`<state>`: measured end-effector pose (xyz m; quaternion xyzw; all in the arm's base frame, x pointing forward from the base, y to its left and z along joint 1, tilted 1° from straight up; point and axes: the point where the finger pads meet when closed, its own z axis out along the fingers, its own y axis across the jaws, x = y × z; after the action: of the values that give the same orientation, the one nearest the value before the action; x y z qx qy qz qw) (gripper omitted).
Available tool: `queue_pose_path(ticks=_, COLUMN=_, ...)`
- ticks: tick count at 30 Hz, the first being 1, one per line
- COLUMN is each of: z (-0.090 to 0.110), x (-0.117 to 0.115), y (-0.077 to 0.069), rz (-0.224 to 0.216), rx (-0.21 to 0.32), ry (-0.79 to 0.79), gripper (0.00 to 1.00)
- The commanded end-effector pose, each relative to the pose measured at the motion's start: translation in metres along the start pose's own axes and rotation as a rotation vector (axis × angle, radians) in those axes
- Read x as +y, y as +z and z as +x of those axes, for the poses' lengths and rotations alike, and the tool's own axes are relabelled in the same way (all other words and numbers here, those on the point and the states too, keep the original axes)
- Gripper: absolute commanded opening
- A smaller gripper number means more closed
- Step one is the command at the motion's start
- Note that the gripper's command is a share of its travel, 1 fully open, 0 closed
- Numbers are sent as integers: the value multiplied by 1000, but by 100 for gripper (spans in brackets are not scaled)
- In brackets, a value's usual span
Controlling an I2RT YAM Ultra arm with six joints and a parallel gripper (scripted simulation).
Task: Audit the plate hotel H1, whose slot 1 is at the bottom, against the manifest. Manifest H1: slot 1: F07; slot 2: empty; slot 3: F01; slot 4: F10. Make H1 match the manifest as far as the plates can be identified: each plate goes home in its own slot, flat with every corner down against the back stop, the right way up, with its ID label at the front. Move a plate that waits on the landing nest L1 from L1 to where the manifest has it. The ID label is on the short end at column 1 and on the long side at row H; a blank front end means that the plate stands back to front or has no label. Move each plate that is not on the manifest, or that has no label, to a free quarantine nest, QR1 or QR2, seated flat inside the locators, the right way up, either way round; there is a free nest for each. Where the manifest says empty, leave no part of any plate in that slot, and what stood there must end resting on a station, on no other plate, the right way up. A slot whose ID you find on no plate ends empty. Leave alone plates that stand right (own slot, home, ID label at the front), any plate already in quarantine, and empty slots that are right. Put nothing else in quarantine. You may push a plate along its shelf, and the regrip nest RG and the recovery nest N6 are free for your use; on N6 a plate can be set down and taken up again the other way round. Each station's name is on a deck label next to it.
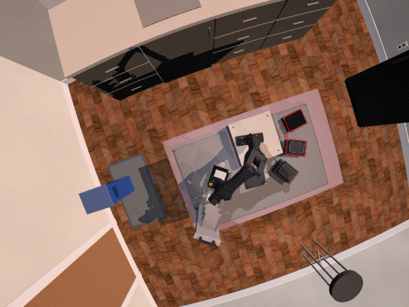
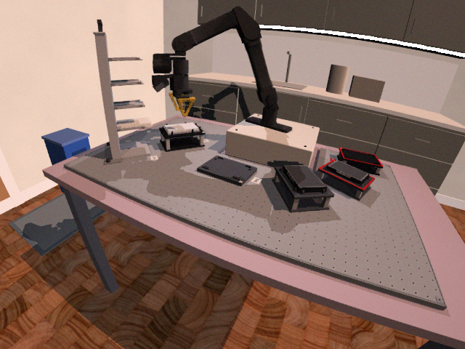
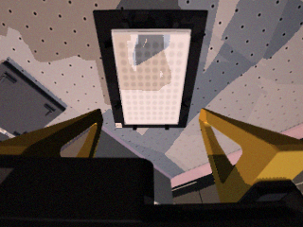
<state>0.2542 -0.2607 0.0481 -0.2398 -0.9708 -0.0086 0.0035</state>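
Exterior view: plate hotel H1 [image 2: 106,97] stands at 9 o'clock on the deck. I hold the arm high so the gripper [image 2: 182,104] — jaws wide apart, empty — hangs above the white plate [image 2: 182,127] on its raised nest [image 2: 182,138], ready to descend.

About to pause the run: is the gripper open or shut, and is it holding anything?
Gripper: open, jaws spread wide, holding nothing; it hangs above the white plate on its black nest.
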Motion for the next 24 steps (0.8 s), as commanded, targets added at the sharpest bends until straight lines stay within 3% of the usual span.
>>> queue_pose_path(ticks=1, z=-4, x=-1, y=-1, rz=5, rx=-19, ry=2, gripper=100)
queue_pose_path(ticks=24, z=-4, x=-1, y=25, rz=5, rx=-19, ry=2, gripper=100)
